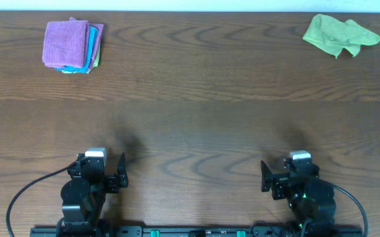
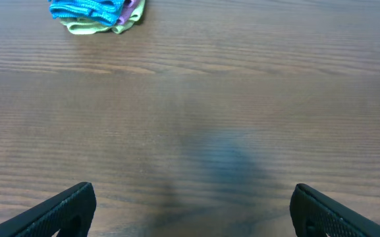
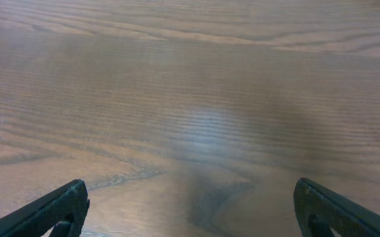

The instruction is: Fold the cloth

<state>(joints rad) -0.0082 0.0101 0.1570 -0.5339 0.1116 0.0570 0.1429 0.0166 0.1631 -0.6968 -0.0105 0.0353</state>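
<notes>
Overhead view: dark brown wood-grain worktop (image 1: 196,112) spans the frame. Two black robot arms sit at its near edge, the left arm (image 1: 84,191) and the right arm (image 1: 308,191), well apart from each other.

Lime-green square microfibre cloth (image 1: 340,34) lies crumpled and unfolded at the far right corner of the worktop, near the far edge. It is well apart from both arms and nothing touches it.

Stack of folded cloths at the far left corner: purple folded cloth (image 1: 66,43) on top, turquoise folded cloth (image 1: 91,49) showing at its right side. Left wrist view shows the same stack at its upper left, with a pale green layer at the bottom.

Left hand (image 2: 193,197): fingers spread wide, holding nothing, only bare worktop between them.

Right hand (image 3: 190,191): fingers likewise spread wide, holding nothing, over bare worktop.
</notes>
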